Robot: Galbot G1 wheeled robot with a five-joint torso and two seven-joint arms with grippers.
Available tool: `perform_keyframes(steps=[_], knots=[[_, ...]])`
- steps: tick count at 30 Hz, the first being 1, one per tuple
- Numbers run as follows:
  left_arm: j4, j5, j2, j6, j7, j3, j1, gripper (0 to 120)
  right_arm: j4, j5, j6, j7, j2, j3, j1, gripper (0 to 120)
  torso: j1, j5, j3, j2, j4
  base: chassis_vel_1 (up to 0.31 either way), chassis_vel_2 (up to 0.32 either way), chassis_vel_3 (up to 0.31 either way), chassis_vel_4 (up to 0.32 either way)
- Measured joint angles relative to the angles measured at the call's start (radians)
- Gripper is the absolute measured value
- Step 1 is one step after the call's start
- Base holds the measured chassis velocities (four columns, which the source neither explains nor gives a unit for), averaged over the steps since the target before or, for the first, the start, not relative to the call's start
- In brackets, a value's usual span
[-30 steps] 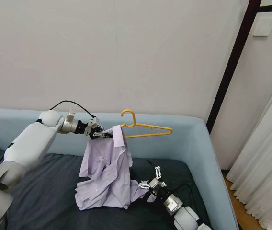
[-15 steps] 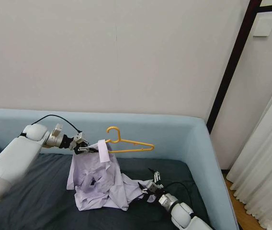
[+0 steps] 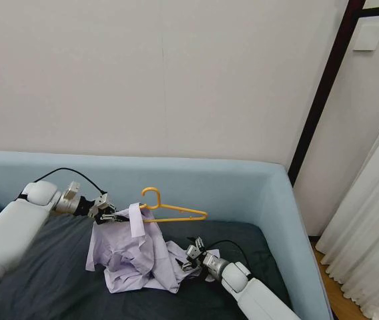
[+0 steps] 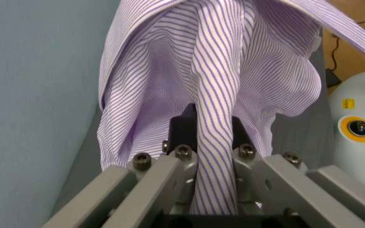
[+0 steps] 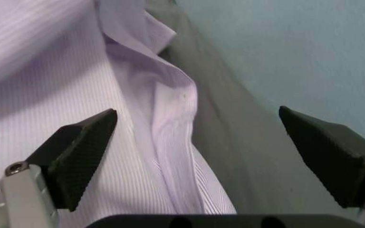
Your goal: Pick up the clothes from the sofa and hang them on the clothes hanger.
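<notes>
The right end effector (image 3: 191,257) lies spread open at the edge of the striped shirt (image 3: 136,257), now slumped on the sofa (image 3: 56,280) (it hung higher before), since the left end effector (image 3: 113,215), pinching its collar by the yellow hanger (image 3: 176,213), came down, so the hanging seems unfinished.

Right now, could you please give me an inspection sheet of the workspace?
Surface: sofa, dark seat, blue back.
Job's things: striped shirt heaped on the seat, collar lifted; orange hanger, one end hidden by the collar.
Clutter: nothing seen.
Grippers: left gripper, jaws shut on the shirt; right gripper, jaws open at the shirt's edge.
Cables: black cable loops over the left arm.
Surroundings: white wall, curtain.
</notes>
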Motion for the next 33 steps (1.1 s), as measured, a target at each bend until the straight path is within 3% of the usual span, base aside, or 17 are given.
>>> perform_keyframes(steps=[5,8,13,28,33], knots=[[-0.013,-0.002,0.016,-0.005,0.001,-0.012,0.02,1,-0.016,0.048,-0.093,0.074,0.021,-0.003,0.005,84,0.0,0.0,0.0,0.0,0.0002,0.0,0.0,0.0,0.0],[-0.023,-0.01,0.03,-0.009,0.001,-0.018,0.034,1,-0.011,0.068,-0.149,0.01,0.022,-0.002,0.005,71,0.0,0.0,0.0,0.0,0.0001,0.0,0.0,0.0,0.0],[-0.03,-0.023,0.047,-0.012,-0.001,-0.024,0.051,1,-0.014,0.062,-0.154,-0.053,0.032,0.007,0.01,52,0.0,0.0,0.0,0.0,0.0002,0.0,0.0,0.0,0.0],[-0.038,-0.025,0.054,-0.014,-0.003,-0.046,0.075,1,-0.018,0.017,-0.166,-0.04,0.042,0.032,0.01,0,0.0,0.0001,0.0,0.0,0.0001,0.0,0.0,0.0,0.0],[-0.035,-0.024,0.051,-0.014,-0.004,-0.046,0.07,1,-0.003,0.028,-0.146,-0.063,0.025,0.056,0.001,0,0.0,0.0001,0.0,0.0,0.0001,0.0,0.0,0.0,0.0]])
